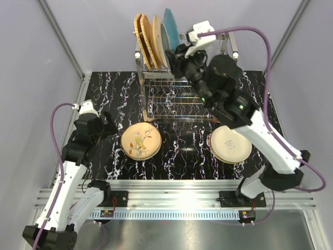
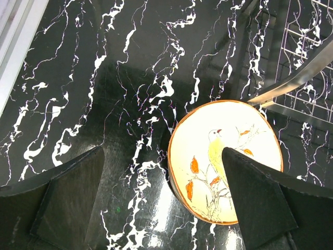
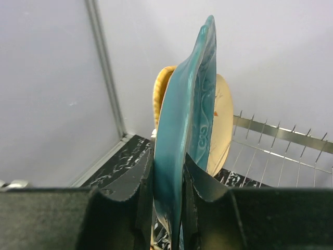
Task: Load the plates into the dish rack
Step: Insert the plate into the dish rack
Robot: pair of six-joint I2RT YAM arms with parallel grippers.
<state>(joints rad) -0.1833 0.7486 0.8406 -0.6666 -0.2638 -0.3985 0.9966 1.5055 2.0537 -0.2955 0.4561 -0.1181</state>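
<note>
The steel dish rack [image 1: 174, 101] stands at the back of the table. In its top tier, two orange woven plates [image 1: 143, 36] and a cream plate [image 1: 157, 35] stand on edge. My right gripper [image 3: 169, 161] is shut on the lower rim of a teal plate [image 3: 187, 104], which it holds upright beside them above the rack tines [image 3: 281, 135]. A bird-print plate [image 1: 140, 141] lies flat on the table. My left gripper [image 2: 162, 151] hovers open at that plate's left edge, one finger over the bird-print plate [image 2: 208, 130], holding nothing.
A stack of cream plates [image 1: 230, 144] lies on the black marble table [image 1: 182, 156] under my right arm. The rack's lower grid shelf holds nothing. Grey walls and frame posts [image 1: 62, 36] close the back and sides. The rack's leg [image 2: 296, 83] shows in the left wrist view.
</note>
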